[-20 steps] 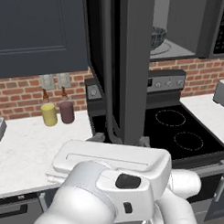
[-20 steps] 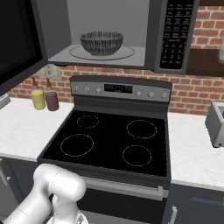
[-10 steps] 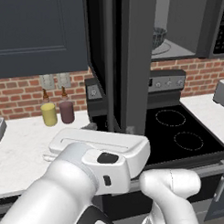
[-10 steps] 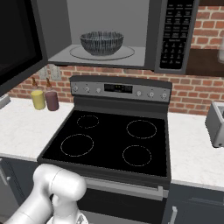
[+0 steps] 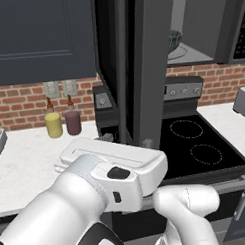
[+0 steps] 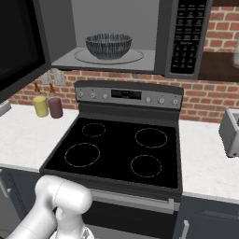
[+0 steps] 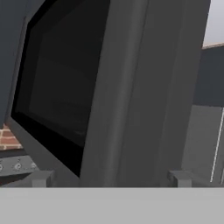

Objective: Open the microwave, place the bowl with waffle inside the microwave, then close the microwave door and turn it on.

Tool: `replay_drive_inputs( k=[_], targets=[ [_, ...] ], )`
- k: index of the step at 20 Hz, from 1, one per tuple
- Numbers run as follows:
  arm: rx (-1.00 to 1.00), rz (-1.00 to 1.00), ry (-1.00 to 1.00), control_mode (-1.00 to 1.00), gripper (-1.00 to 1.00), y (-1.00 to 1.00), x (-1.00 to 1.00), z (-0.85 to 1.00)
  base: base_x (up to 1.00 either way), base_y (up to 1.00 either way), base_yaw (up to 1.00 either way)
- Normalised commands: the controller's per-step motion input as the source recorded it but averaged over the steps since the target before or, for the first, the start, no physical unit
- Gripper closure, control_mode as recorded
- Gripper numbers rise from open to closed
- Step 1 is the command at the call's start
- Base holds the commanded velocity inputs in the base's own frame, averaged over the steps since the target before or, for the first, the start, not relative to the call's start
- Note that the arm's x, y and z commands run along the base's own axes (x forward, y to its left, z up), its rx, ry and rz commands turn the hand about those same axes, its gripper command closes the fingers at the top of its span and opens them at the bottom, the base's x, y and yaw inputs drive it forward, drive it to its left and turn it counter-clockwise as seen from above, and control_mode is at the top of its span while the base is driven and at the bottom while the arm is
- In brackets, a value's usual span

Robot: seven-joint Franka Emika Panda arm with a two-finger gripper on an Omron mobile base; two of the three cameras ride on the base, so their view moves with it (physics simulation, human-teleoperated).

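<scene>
The microwave door (image 5: pixel 142 69) is standing wide open and blocking your way from the left (its handle (image 7: pixel 118 92) is looming close ahead); beyond the door, the stove (image 6: pixel 116 149) top is lying bare.

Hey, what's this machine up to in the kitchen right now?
A white robot arm is working at the microwave above the stove. The microwave door stands swung open, and the grey bowl already sits inside on the turntable. The gripper is open and empty, facing the door's edge and its long handle. Closing the door and switching the microwave on are not yet done.
</scene>
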Motion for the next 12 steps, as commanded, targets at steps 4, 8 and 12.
replay_drive_inputs(
  k=[4, 8, 12],
  targets=[
    [0.0, -0.1, 0.0, -1.0, -1.0, -0.33, -0.01, 0.0, 0.0, 0.0, 0.0],
    [0.0, -0.1, 0.0, -1.0, -1.0, -0.45, 0.0, 0.0, 0.0, 0.0, 0.0],
    [0.0, -0.1, 0.0, -1.0, -1.0, -0.54, -0.03, 0.0, 0.0, 0.0, 0.0]
  ],
)
